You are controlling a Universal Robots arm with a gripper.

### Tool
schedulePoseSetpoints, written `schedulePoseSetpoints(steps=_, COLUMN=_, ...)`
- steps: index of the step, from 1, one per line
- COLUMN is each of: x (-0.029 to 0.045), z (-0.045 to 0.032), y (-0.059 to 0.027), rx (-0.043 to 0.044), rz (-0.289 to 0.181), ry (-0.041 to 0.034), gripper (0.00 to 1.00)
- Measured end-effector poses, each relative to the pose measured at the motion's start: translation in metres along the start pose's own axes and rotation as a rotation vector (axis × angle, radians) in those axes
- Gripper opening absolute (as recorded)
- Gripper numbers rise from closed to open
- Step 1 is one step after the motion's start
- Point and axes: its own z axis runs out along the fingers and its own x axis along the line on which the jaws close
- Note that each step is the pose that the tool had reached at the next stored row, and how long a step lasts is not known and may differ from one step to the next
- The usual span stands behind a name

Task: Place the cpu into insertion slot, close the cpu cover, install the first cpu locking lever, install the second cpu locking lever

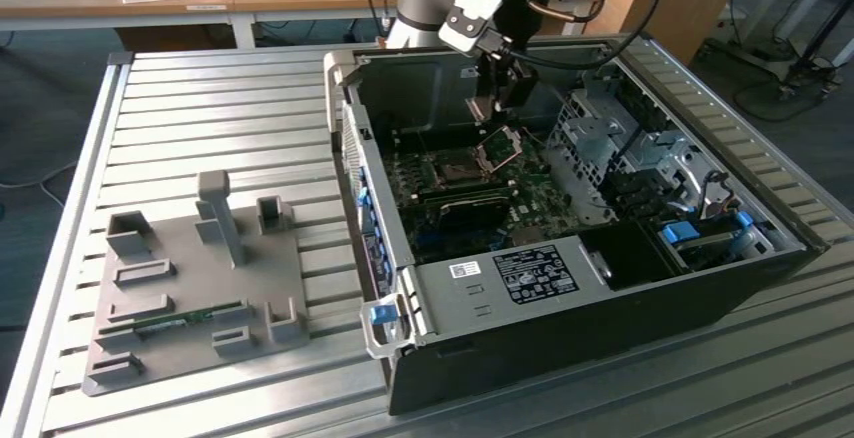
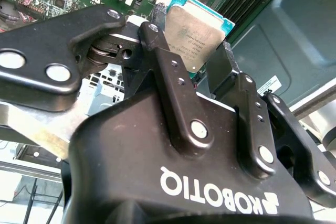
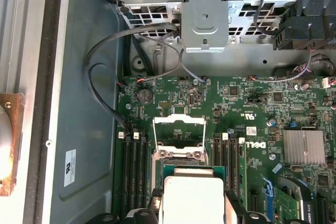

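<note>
So the end effector (image 2: 188,40) is clamped on the cpu (image 2: 195,27), one black finger (image 2: 167,61) on each side edge. In the second wrist view the chip is a flat square with a dull silver-grey metal top and some faint print on it. That top sits on a thin teal-green board that pokes out as a narrow rim all round. Two of its corners stick out past the fingertips. In the first wrist view the cpu (image 3: 191,198) looks pale and slightly shiny, with the same green strip along one edge.

It's up in the air inside the open computer case (image 1: 574,288), above the green motherboard (image 1: 534,198) and not touching it. In the exterior view the end effector (image 1: 487,108) hangs near the case's back wall, just beside the cpu cover (image 1: 502,145). The cover is flipped up on its hinge and stands tilted, and you can see the board through the square cut-out. The insertion slot (image 1: 458,170) lies uncovered next to it, dark in the middle with a silver rim.

The case fills the half of the slatted metal table (image 1: 214,108) at the exterior view's right. A grey fixture plate (image 1: 200,288) sits near the table's corner at the exterior view's lower left, with a green memory stick (image 1: 174,320) lying in it.
</note>
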Motion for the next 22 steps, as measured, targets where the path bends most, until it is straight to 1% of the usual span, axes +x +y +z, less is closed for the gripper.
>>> schedulePoseSetpoints(steps=5, x=0.0, z=-0.0001, y=0.0, rx=0.0001, rz=0.0, ry=-0.0001, gripper=0.54)
schedulePoseSetpoints(steps=6, x=0.0, z=-0.0002, y=0.0, rx=0.0018, rz=0.0, ry=-0.0001, gripper=0.54)
schedulePoseSetpoints(steps=8, x=0.0, z=-0.0001, y=0.0, rx=0.0182, rz=0.001, ry=-0.0003, gripper=0.54)
schedulePoseSetpoints(steps=9, x=0.0, z=-0.0001, y=0.0, rx=0.0195, rz=0.001, ry=-0.0004, gripper=0.54)
schedulePoseSetpoints(steps=14, x=0.0, z=0.0006, y=0.0, rx=0.0204, rz=0.001, ry=0.0001, gripper=0.54)
schedulePoseSetpoints(steps=16, x=-0.0001, z=0.0025, y=-0.0001, rx=0.024, rz=0.001, ry=-0.0002, gripper=0.54)
schedulePoseSetpoints(steps=19, x=-0.0001, z=0.0045, y=-0.0003, rx=0.0331, rz=0.001, ry=-0.0003, gripper=0.54)
schedulePoseSetpoints(steps=22, x=-0.0002, z=0.0044, y=-0.0003, rx=0.0344, rz=0.001, ry=-0.0004, gripper=0.54)
